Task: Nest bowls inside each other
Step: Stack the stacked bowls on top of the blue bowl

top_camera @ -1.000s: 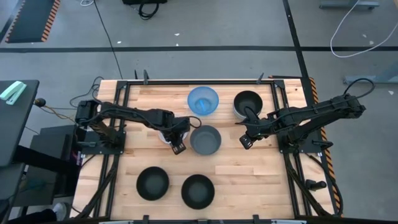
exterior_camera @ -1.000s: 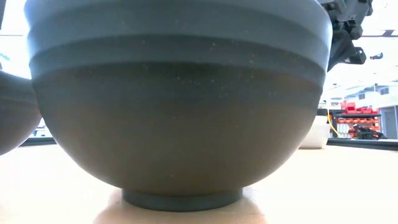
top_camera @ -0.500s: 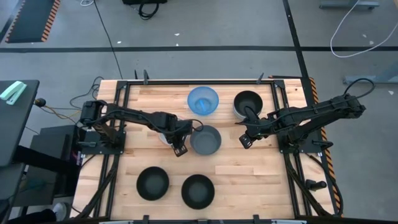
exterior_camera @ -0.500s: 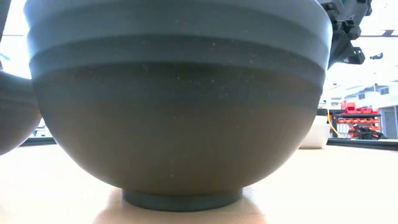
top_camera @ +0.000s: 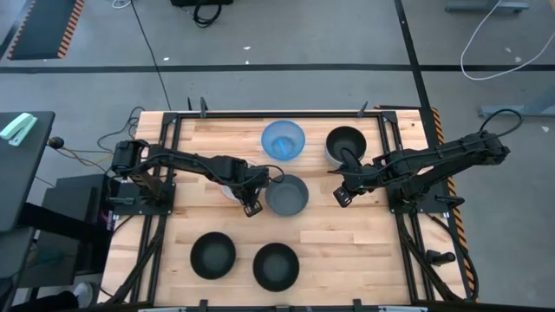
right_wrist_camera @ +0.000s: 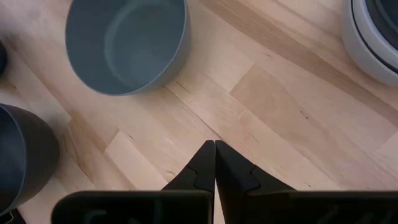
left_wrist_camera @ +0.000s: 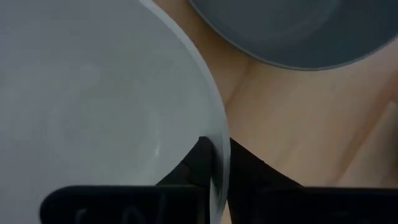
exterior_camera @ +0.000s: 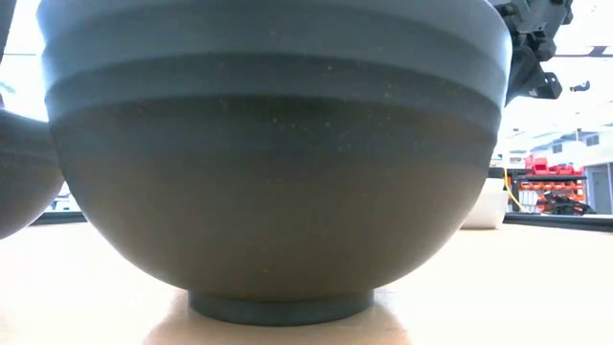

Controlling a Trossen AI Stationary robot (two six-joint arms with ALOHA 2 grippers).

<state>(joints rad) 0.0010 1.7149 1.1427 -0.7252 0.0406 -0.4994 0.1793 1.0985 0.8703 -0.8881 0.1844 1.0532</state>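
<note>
My left gripper point(top_camera: 252, 205) is shut on a pale bowl point(top_camera: 229, 188) left of centre, mostly hidden under the arm in the high view; it fills the left wrist view point(left_wrist_camera: 93, 106). A grey bowl point(top_camera: 287, 195) stands right beside it on its base. Behind these stand a blue bowl point(top_camera: 284, 140) and a black bowl nested in a white one point(top_camera: 345, 144). Two black bowls point(top_camera: 212, 255) point(top_camera: 276, 265) stand near the front edge. My right gripper point(top_camera: 341, 198) hovers shut over bare wood right of the grey bowl point(right_wrist_camera: 127, 40). My left gripper pinches the pale bowl's rim point(left_wrist_camera: 219, 163), one finger point(left_wrist_camera: 200, 163) inside the bowl and the other outside. The fingers come from above, pointing down. Whether the bowl's base is on the table, I cannot tell.
The nearest black bowl point(exterior_camera: 278, 163) fills the low view. The table is a wooden top point(top_camera: 347, 243) inside a black frame. Bare wood lies between the grey bowl and the right gripper, and at the front right corner.
My left gripper has come down a little and closed on the pale bowl. The right arm has kept still.
</note>
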